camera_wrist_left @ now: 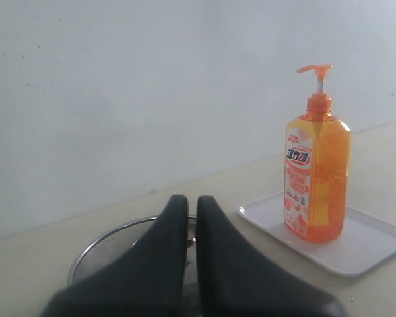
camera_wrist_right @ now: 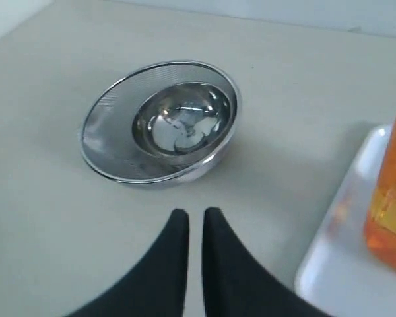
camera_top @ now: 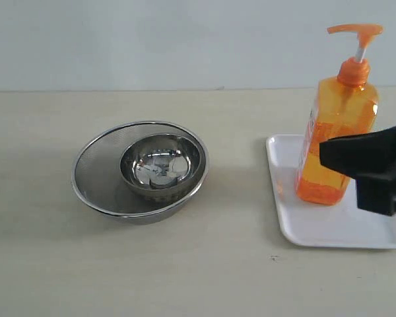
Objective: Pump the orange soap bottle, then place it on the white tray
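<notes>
The orange soap bottle (camera_top: 336, 125) stands upright on the white tray (camera_top: 317, 228) at the right, its pump head raised. My right gripper (camera_top: 323, 156) hovers in front of the bottle's lower body, pointing left, shut and empty. In the right wrist view its fingertips (camera_wrist_right: 195, 214) sit close together over bare table, with the bottle (camera_wrist_right: 391, 198) and tray (camera_wrist_right: 336, 264) off to one side. The left gripper (camera_wrist_left: 192, 201) is shut with nothing in it; beyond it stand the bottle (camera_wrist_left: 317, 178) and tray (camera_wrist_left: 369, 241). It does not show in the exterior view.
A steel mesh bowl (camera_top: 92, 165) with a smaller steel bowl (camera_top: 162, 165) nested inside sits left of centre on the beige table. Both also appear in the right wrist view (camera_wrist_right: 160, 122). A pale wall runs along the back.
</notes>
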Controlling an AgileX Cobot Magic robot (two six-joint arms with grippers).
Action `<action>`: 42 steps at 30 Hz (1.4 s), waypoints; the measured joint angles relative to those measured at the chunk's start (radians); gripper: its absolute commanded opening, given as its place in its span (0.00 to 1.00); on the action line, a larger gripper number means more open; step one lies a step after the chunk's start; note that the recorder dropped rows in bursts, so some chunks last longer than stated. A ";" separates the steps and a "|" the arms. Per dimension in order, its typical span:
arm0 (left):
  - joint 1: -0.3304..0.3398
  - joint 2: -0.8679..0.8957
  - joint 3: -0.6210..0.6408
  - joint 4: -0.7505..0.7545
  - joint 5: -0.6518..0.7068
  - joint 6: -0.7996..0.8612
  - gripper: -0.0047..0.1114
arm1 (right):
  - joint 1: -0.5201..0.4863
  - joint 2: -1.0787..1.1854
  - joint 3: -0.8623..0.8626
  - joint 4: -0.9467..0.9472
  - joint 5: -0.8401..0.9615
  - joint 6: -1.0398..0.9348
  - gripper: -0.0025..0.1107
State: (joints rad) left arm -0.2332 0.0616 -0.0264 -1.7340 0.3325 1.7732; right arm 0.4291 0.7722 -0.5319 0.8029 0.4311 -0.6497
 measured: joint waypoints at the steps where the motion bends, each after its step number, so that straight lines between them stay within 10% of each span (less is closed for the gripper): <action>1: 0.000 0.000 0.000 0.000 0.004 0.000 0.08 | 0.000 -0.027 0.005 0.000 0.016 0.000 0.05; 18: 0.000 0.000 0.000 0.000 0.050 0.000 0.08 | 0.000 -0.590 0.261 0.098 -0.001 0.002 0.05; 42: 0.000 0.000 0.000 0.000 0.178 0.000 0.08 | 0.000 -0.627 0.292 0.113 0.006 0.130 0.05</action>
State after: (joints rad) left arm -0.2332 0.0616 -0.0264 -1.7340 0.5106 1.7732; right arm 0.4291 0.1451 -0.2400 0.9158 0.4372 -0.5193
